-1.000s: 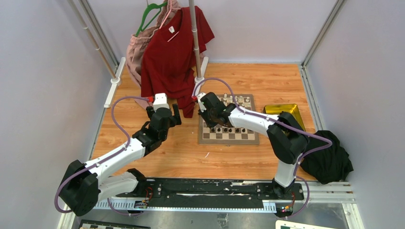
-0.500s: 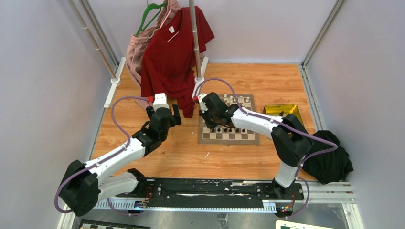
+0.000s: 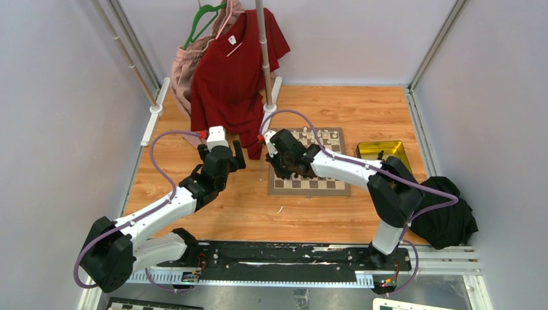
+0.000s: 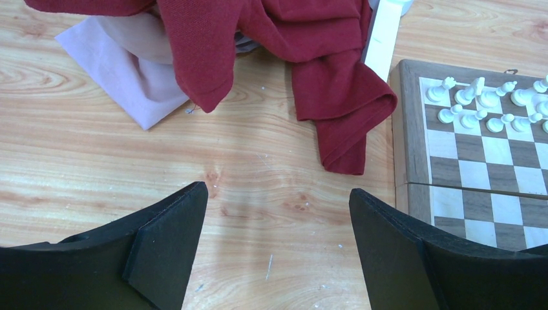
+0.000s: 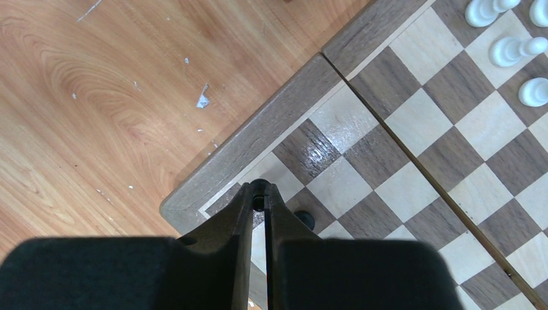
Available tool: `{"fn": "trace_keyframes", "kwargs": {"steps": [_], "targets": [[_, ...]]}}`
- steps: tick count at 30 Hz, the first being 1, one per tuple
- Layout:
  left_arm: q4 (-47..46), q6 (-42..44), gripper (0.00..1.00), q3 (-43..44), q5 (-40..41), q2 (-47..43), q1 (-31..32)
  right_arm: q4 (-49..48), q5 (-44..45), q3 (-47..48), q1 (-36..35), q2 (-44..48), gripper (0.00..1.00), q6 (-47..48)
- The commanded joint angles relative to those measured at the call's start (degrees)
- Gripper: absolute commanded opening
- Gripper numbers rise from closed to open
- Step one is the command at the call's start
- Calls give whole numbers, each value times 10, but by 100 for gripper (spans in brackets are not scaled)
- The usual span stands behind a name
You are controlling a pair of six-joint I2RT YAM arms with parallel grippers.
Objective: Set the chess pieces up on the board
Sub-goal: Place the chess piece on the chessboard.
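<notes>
Right wrist view puts us directly above the near-left corner of the flat brown-and-cream checkered chessboard (image 5: 258,137), which lies on the light wooden desk (image 5: 97,97). The right claw (image 5: 258,194) is pressed almost together, pinching what looks like a small glossy black chess piece (image 5: 258,202) at its very tips. The shadow there is deep, so we read that as likely, not certain. It hangs over the corner squares, where we judge a black back-rank figure belongs, and a second black pawn (image 5: 304,219) stands just beside the tips. The cream-white chess pieces (image 5: 514,50) are gathered at the far end, well apart, so the two sets face each other across open middle rows. In the left wrist view the left claw (image 4: 278,190) is spread wide and holds nothing, parked over bare desk beside the board's left edge and near the hem of a dark red cotton shirt (image 4: 336,97). We take that as keeping clear of the right arm's work. The next move, we think, calls for a straight descent so the neighbouring pawn is not knocked.
</notes>
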State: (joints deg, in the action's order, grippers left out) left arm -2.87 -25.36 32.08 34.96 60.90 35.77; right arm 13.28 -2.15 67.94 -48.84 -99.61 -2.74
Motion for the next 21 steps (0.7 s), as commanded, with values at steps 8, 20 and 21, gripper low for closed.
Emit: {"fn": "trace_keyframes", "kwargs": {"steps": [8,20,21], "targets": [[-12,-3,86,-8,11,-11,-3,-3,4,-6,-14,-15,5,-10],[-15,-2,86,-11,9,-10,-3,-3,21,1,-13,-22,5,1],[-16,-2,86,-11,10,-9,-3,-3,21,1,-13,-23,5,3]]}}
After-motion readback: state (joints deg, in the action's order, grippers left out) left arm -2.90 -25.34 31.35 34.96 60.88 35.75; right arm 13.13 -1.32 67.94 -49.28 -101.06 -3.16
